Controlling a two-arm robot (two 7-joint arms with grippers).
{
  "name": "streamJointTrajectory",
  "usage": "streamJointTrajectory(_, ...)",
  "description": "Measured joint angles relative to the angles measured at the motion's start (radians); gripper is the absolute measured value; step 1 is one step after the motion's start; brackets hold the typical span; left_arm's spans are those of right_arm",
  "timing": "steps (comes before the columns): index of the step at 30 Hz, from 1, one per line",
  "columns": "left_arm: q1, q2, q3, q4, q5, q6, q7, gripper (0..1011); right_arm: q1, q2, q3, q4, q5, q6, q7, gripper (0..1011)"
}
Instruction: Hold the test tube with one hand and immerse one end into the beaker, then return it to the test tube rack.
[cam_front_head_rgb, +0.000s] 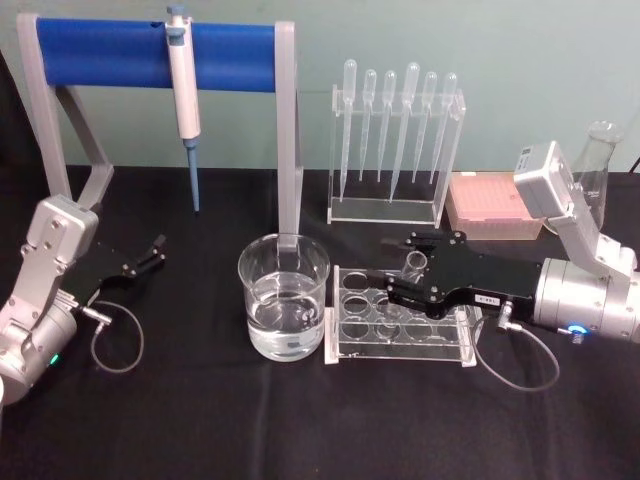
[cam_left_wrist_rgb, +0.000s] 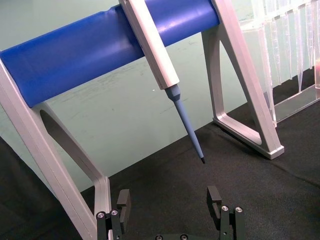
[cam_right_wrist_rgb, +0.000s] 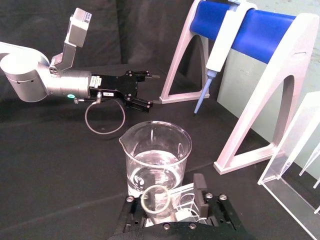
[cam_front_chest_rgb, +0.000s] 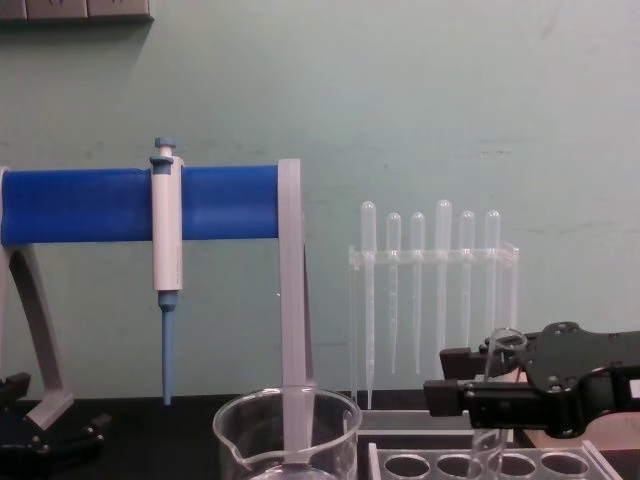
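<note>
Over the tube rack (cam_front_head_rgb: 400, 330) mid-table, right gripper (cam_front_head_rgb: 412, 268) opens around the test tube (cam_front_head_rgb: 415, 264) just under its rim; thin, slick, fragile glass. Beaker (cam_front_head_rgb: 284, 296) beside the rack. Left gripper (cam_front_head_rgb: 155, 250) open, idle near the left edge.

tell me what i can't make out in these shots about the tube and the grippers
- Test tube bottom: in the chest view the frame edge and the tube rack cut it off; in the head view the right gripper covers it.
- Right wrist view: the gripper body hides everything of the tube below its rim.
- Beaker water level: below the chest view's edge.
- Left gripper: parked by the pipettor stand, base cropped in its wrist view.
</note>
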Motion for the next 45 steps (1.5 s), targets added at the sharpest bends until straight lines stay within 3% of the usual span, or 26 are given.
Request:
streamJointTrajectory(9, 0.000, 0.000, 0.000, 0.000, 0.000, 0.000, 0.000, 1000, 0.000, 0.001, 0.000, -0.003, 0.001, -0.002, 0.000, 743)
streamJointTrajectory(17, 0.000, 0.000, 0.000, 0.000, 0.000, 0.000, 0.000, 1000, -0.023, 0.013, 0.045, -0.082, 0.007, -0.036, -0.018, 966)
streamJointTrajectory(27, 0.000, 0.000, 0.000, 0.000, 0.000, 0.000, 0.000, 1000, -0.077, 0.014, 0.133, -0.163, 0.049, -0.069, -0.093, 1002)
streamJointTrajectory(30, 0.000, 0.000, 0.000, 0.000, 0.000, 0.000, 0.000, 1000, -0.129, -0.007, 0.187, -0.185, 0.047, -0.083, -0.197, 1002)
streamJointTrajectory(33, 0.000, 0.000, 0.000, 0.000, 0.000, 0.000, 0.000, 1000, -0.163, -0.029, 0.215, -0.189, 0.033, -0.086, -0.281, 1002)
streamJointTrajectory(36, 0.000, 0.000, 0.000, 0.000, 0.000, 0.000, 0.000, 1000, -0.207, -0.084, 0.251, -0.170, 0.012, -0.083, -0.411, 1002)
streamJointTrajectory(37, 0.000, 0.000, 0.000, 0.000, 0.000, 0.000, 0.000, 1000, -0.207, -0.084, 0.251, -0.170, 0.012, -0.083, -0.411, 1002)
streamJointTrajectory(42, 0.000, 0.000, 0.000, 0.000, 0.000, 0.000, 0.000, 1000, -0.222, -0.170, 0.265, -0.097, -0.040, -0.103, -0.531, 1002)
streamJointTrajectory(45, 0.000, 0.000, 0.000, 0.000, 0.000, 0.000, 0.000, 1000, -0.222, -0.197, 0.265, -0.068, -0.057, -0.115, -0.552, 1002)
